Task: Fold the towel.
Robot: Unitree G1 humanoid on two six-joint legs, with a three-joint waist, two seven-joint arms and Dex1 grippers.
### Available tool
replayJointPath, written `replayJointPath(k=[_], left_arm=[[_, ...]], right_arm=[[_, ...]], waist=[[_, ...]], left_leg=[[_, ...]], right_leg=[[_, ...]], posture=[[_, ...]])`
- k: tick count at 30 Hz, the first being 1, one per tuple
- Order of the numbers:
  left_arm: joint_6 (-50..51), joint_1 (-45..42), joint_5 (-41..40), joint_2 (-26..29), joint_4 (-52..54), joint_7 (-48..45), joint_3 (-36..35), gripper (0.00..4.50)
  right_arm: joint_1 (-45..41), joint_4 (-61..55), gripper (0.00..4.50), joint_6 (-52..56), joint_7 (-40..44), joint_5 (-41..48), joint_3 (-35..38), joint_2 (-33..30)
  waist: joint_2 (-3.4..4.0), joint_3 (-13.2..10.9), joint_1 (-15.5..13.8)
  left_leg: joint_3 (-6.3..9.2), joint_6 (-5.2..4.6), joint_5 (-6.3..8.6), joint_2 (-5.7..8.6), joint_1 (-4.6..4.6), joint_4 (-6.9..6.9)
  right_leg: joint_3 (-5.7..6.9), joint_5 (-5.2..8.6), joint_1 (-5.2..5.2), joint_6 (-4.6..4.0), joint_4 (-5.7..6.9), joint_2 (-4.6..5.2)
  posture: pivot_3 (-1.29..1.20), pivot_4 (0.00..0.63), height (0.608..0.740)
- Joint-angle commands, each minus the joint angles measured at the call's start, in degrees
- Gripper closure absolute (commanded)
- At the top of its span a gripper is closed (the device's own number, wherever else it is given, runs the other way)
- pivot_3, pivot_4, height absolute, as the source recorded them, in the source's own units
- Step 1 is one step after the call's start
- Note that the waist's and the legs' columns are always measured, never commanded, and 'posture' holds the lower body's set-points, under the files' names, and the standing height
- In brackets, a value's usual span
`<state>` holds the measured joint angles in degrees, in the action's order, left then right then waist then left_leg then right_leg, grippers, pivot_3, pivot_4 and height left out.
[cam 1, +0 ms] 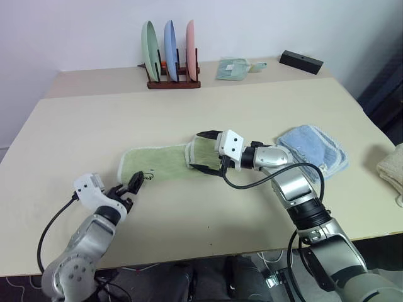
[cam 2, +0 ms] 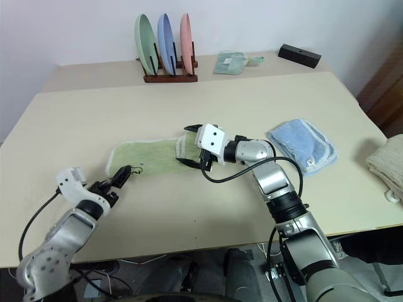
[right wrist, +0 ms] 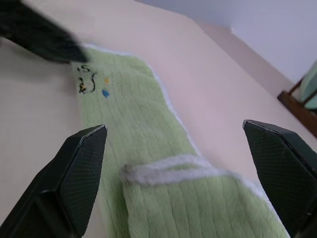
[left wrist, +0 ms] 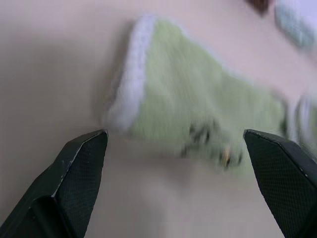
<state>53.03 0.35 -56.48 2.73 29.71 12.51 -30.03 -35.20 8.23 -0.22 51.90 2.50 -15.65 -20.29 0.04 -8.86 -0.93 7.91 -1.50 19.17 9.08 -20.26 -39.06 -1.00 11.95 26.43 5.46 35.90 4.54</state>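
The light green towel (cam 1: 157,162) lies flat as a long strip in the middle of the table. Its right end is folded back over itself, with the white edging (right wrist: 168,168) showing across the strip. A small dark embroidered mark (right wrist: 86,82) sits near its front left corner. My right gripper (cam 1: 203,151) hovers open just above the folded right end, with nothing between its fingers. My left gripper (cam 1: 134,184) is open at the front left corner, next to the mark, with the towel's edge (left wrist: 198,109) just ahead of its fingers. Its dark fingertips sit just short of the mark.
A light blue towel (cam 1: 315,148) lies folded right of my right arm. A plate rack (cam 1: 171,53) with three upright plates, a small teal cloth (cam 1: 232,68) and a black box (cam 1: 301,61) stand along the far edge. A beige cloth (cam 1: 393,167) lies at the right edge.
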Motion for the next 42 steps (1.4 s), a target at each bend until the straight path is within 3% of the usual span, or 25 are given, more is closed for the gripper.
replayJointPath(k=[1,2,5,12,15,22,24,28,32,39,42], left_arm=[[-0.1,-3.5,-5.7,-1.3,-4.4,7.0,-2.5,0.00],[-0.9,-4.6,-6.5,-1.9,-5.5,8.7,-3.0,0.00],[-2.3,-5.9,-7.3,-1.8,-6.9,10.7,-3.0,0.92],[-7.4,-7.3,-5.1,0.6,-8.2,8.0,-0.9,4.48],[-10.6,-7.6,-4.8,2.6,-7.5,5.9,-1.8,4.48],[-15.3,-4.4,1.8,20.6,-5.6,-8.8,-4.1,4.48],[-15.1,-5.6,3.0,24.9,-5.5,-12.0,-2.6,4.48],[-14.8,-7.5,10.4,33.9,-2.5,-22.7,9.1,4.48],[-16.7,-12.2,16.8,36.3,-1.6,-30.8,21.3,4.48],[-19.7,-22.1,32.2,33.3,-8.7,-38.1,41.9,4.48],[-21.4,-23.2,36.5,32.3,-12.6,-40.1,45.1,4.48]], right_arm=[[0.2,-3.3,0.02,-1.3,-0.6,-0.1,-0.1,0.3],[0.3,-3.7,0.02,-1.2,-0.7,-0.1,-0.1,0.4],[0.7,-4.7,0.00,-0.8,-0.8,-0.1,0.1,0.1],[2.7,-7.2,0.00,0.0,-1.6,-1.0,0.3,-1.1],[3.5,-7.8,0.00,0.5,-1.6,-1.0,0.7,-1.9],[6.0,-11.4,0.00,6.5,4.4,5.6,3.6,-7.2],[6.7,-12.3,0.00,7.6,6.3,6.9,3.6,-8.5],[6.8,-11.5,0.00,7.0,6.3,6.2,3.1,-8.7],[6.6,-11.1,0.00,7.1,5.5,5.9,3.0,-7.9],[7.8,-11.8,0.00,7.4,3.9,5.4,3.8,-8.5],[8.7,-12.8,0.00,7.8,3.2,5.4,4.3,-9.2]], waist=[[0.00,0.0,0.0],[0.00,0.0,0.0],[0.00,0.0,0.0],[-0.04,0.0,-0.6],[-0.04,0.0,-0.7],[-0.04,0.0,-0.7],[-0.04,0.0,-1.1],[-0.06,0.0,-1.5],[-0.05,0.0,-1.2],[-0.05,0.0,-1.1],[-0.05,0.0,-1.2]], left_leg=[[0.00,0.00,0.00,0.00,0.00,0.00],[0.00,0.00,0.00,0.00,0.01,-0.01],[0.00,0.02,-0.01,0.00,0.01,-0.01],[-0.01,0.03,0.00,0.01,-0.01,-0.06],[-0.01,0.03,0.00,0.00,-0.01,-0.04],[-0.02,0.06,0.02,-0.01,-0.03,-0.02],[-0.02,0.06,0.02,-0.01,-0.01,-0.01],[-0.01,0.06,0.02,0.00,-0.02,-0.04],[-0.02,0.05,0.02,0.01,-0.02,-0.01],[-0.01,0.05,0.02,-0.01,-0.04,0.05],[-0.02,0.05,0.02,-0.02,-0.05,0.08]], right_leg=[[0.00,0.00,0.00,0.00,0.00,0.00],[0.00,0.00,0.00,0.00,0.01,0.00],[0.00,0.00,-0.01,0.00,0.01,0.00],[-0.01,0.00,-0.02,0.00,0.00,-0.01],[-0.01,0.00,0.01,0.00,0.01,-0.02],[-0.04,0.00,0.04,-0.01,-0.01,-0.05],[-0.04,0.00,0.02,-0.01,-0.01,-0.05],[-0.02,0.00,-0.04,-0.01,-0.02,-0.02],[-0.03,0.00,-0.02,0.00,-0.06,-0.01],[-0.03,0.00,0.03,-0.01,-0.07,-0.02],[-0.03,0.00,0.07,-0.01,-0.06,-0.04]], posture=[[0.00,0.150,0.740],[0.00,0.150,0.740],[0.00,0.150,0.740],[0.00,0.150,0.740],[0.00,0.150,0.740],[0.00,0.150,0.740],[0.00,0.150,0.740],[0.00,0.150,0.740],[0.00,0.150,0.740],[0.00,0.150,0.740],[0.00,0.150,0.740]])
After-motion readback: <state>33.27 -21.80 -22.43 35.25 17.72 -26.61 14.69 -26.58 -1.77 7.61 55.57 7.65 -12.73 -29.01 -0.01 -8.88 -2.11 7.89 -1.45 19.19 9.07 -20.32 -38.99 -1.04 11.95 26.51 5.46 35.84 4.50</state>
